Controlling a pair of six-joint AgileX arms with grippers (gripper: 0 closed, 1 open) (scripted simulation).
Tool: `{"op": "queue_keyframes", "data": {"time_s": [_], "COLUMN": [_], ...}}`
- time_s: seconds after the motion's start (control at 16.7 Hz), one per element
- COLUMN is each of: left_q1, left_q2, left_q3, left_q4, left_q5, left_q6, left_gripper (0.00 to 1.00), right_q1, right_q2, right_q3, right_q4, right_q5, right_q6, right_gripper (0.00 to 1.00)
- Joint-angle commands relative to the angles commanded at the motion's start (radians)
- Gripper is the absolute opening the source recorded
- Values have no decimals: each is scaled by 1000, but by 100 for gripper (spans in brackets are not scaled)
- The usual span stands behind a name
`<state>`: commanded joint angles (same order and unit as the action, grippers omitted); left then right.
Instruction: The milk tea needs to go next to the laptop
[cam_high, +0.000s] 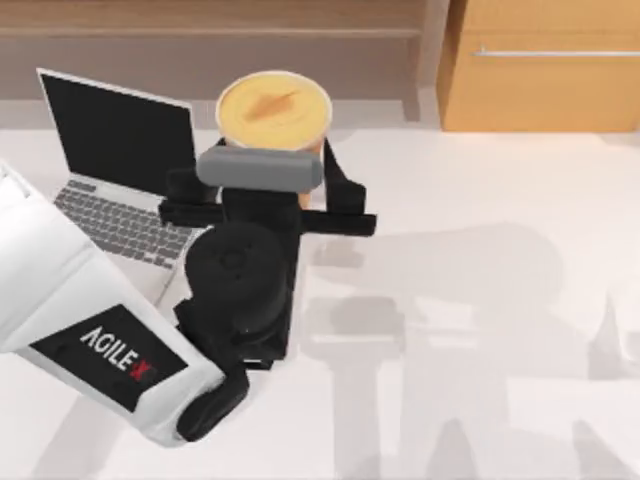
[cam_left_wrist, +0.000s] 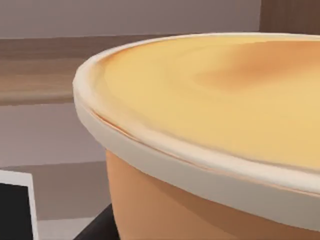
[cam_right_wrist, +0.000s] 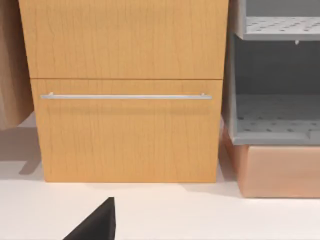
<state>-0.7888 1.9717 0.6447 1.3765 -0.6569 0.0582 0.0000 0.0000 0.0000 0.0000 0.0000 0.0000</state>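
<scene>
Left gripper (cam_high: 268, 165) fingers clamped around upright milk tea (cam_high: 273, 108), just right of laptop (cam_high: 120, 170).

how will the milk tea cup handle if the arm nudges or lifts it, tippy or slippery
The milk tea is probably top-heavy: its sealed top is wider than its tapered body, so a high push may tip it. The smooth wall could slip in the left gripper. Full to the top, it is likely heavy for its size.

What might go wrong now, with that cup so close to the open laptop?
The left gripper is around the milk tea, right beside the laptop. If the cup slips or tips while being set down, it could hit the screen or keyboard. The arm also hangs over the keyboard's corner, so it might brush it.
</scene>
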Motion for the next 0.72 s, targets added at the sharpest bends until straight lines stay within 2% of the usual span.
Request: {"op": "queue_keyframes", "data": {"time_s": [0.36,0.72], "left_q1": [-61,-24], "left_q2": [-17,57], "left_q3": [9,19], "left_q4": [3,74], "left_q5": [21,7], "left_q6": [46,7], "left_gripper": [0,0], "right_q1": [0,0], "right_q2": [0,0], "right_q3": [0,0], "right_q4": [0,0], "right_q5": [0,0], "right_q6": [0,0], "right_gripper": [100,100]}}
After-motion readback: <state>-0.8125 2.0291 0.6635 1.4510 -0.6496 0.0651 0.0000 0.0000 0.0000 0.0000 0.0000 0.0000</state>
